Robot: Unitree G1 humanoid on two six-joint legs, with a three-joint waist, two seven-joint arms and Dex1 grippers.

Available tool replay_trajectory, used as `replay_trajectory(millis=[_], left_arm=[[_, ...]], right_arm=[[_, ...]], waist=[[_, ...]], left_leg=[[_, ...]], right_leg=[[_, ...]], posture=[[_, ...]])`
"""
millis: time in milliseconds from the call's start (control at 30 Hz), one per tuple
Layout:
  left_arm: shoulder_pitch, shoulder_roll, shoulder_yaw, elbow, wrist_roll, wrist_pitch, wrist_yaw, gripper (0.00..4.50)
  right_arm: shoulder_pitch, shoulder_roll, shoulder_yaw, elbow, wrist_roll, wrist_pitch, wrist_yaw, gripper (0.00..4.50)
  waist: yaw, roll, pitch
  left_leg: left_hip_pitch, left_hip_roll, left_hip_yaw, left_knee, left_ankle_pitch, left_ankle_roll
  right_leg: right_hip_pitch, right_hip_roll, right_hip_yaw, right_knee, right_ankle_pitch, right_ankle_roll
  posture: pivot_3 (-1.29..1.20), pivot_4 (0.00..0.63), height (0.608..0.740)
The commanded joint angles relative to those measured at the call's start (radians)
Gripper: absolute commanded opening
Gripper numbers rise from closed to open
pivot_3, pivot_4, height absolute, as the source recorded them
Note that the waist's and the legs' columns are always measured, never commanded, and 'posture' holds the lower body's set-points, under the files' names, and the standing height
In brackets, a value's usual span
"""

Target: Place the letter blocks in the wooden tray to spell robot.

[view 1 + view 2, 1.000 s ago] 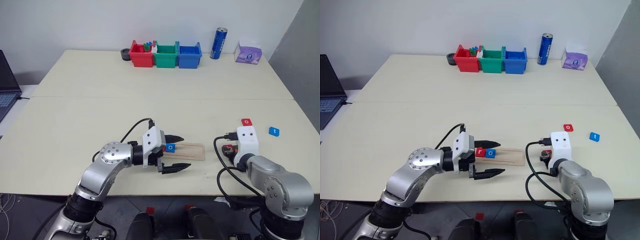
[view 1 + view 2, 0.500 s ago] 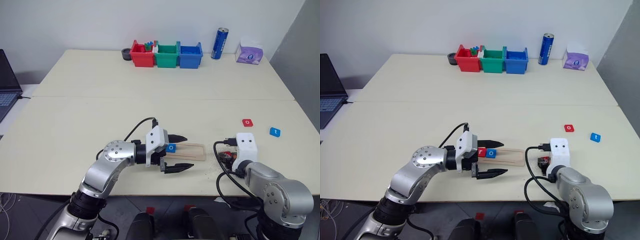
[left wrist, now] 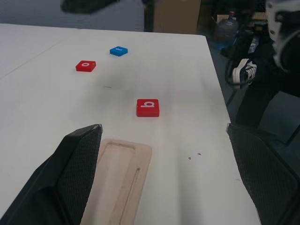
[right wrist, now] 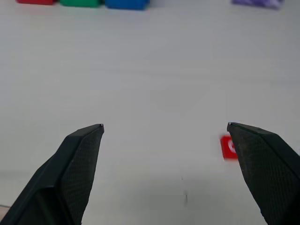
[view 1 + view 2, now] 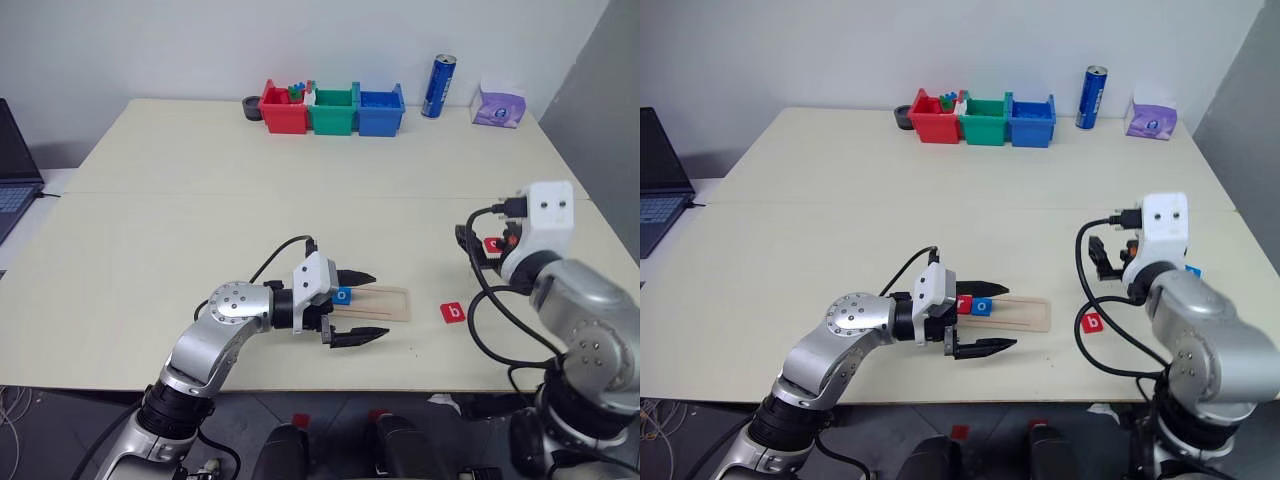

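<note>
The wooden tray [image 5: 388,302] lies near the table's front edge. A red r block [image 5: 962,305] and a blue o block [image 5: 343,295] sit at its left end. My left gripper [image 5: 372,305] hovers open astride that end, holding nothing. A red b block [image 5: 453,312] lies flat on the table just right of the tray. Farther right are a red o block [image 3: 86,66] and a blue t block [image 3: 118,50], both partly hidden behind my right arm in the head views. My right gripper [image 4: 165,125] is raised above the table, open and empty, with the red o block [image 4: 228,147] below it.
Red [image 5: 283,110], green [image 5: 332,111] and blue [image 5: 381,111] bins stand in a row at the table's back edge. A blue can [image 5: 438,87] and a purple tissue pack [image 5: 498,105] stand to their right. A laptop [image 5: 12,170] sits off the left edge.
My right gripper opened, let go of the red b block beside the tray, and rose well above the table. The left arm stayed still.
</note>
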Motion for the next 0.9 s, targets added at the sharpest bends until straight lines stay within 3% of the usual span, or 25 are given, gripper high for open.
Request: replay_trajectory(millis=[33, 167, 300, 633, 900], left_arm=[[-0.005, -0.004, 0.002, -0.002, -0.023, -0.028, -0.020, 4.50], [-0.030, -0.013, 0.005, 0.015, -0.039, -0.029, -0.046, 4.50], [-0.041, 0.020, 0.002, 0.022, -0.047, -0.048, -0.110, 4.50], [-0.040, 0.081, 0.021, 0.007, -0.055, -0.054, -0.161, 4.50], [-0.006, 0.107, 0.018, -0.043, -0.062, -0.038, -0.155, 4.50]], right_arm=[[0.095, -0.157, 0.051, 0.138, 0.058, -0.406, 0.362, 4.48], [0.237, -0.323, 0.153, 0.412, -0.013, -0.881, 0.698, 4.48], [0.252, -0.354, 0.217, 0.590, -0.027, -1.073, 0.827, 4.48], [0.236, -0.387, 0.323, 0.775, -0.083, -1.278, 0.971, 4.48], [0.176, -0.350, 0.381, 0.935, -0.135, -1.395, 0.985, 4.48]], waist=[[0.001, 0.000, 0.000], [0.002, -0.001, 0.000], [-0.006, -0.001, 0.001], [-0.001, 0.000, 0.001], [-0.003, 0.001, 0.002]], left_leg=[[-0.001, 0.000, 0.000, 0.000, 0.000, 0.000], [-0.001, -0.001, 0.001, 0.001, -0.003, 0.004], [0.001, -0.001, 0.003, 0.002, -0.003, 0.005], [0.008, 0.000, 0.003, 0.002, -0.003, 0.004], [0.009, 0.000, 0.002, 0.002, -0.003, 0.004]], right_leg=[[0.000, 0.000, 0.000, -0.001, 0.000, 0.000], [0.003, -0.002, 0.000, -0.005, 0.001, -0.002], [0.003, -0.002, 0.001, -0.003, 0.002, -0.002], [0.005, 0.000, 0.001, 0.003, -0.001, 0.002], [0.006, -0.001, 0.002, 0.003, 0.002, -0.003]], posture=[[0.00, 0.150, 0.740], [0.00, 0.150, 0.740], [0.00, 0.150, 0.740], [0.00, 0.150, 0.740], [0.00, 0.150, 0.740]])
